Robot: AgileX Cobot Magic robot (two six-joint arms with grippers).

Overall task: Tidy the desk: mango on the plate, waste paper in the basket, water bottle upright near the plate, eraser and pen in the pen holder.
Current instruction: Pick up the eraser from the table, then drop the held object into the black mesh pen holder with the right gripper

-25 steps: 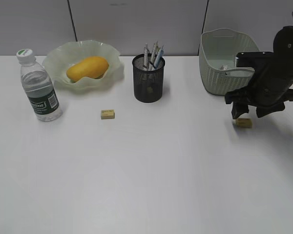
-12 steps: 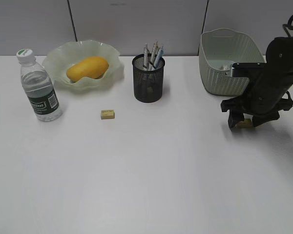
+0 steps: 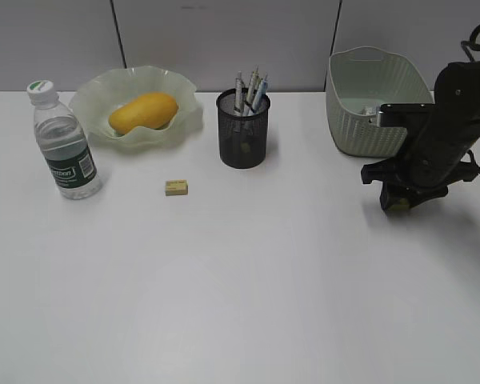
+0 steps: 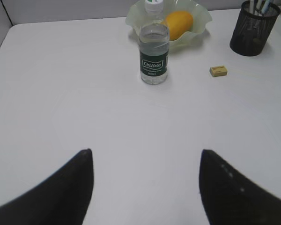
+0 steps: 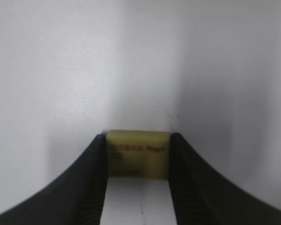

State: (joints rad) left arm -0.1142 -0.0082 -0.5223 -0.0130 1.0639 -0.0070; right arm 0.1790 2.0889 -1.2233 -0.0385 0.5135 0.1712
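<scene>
My left tool (image 4: 143, 185) hangs released over bare bench (image 3: 240, 304). My right tool (image 5: 137, 157) is clenched on a yellow eraser (image 5: 138, 154) at bench level; beyond it stands the basket (image 3: 372, 100).

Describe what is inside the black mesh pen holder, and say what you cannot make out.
Several pens stand in the pen holder, their tops sticking out above its rim. Their lower parts show only dimly through the mesh, so an exact count or anything lying at the bottom cannot be told.
</scene>
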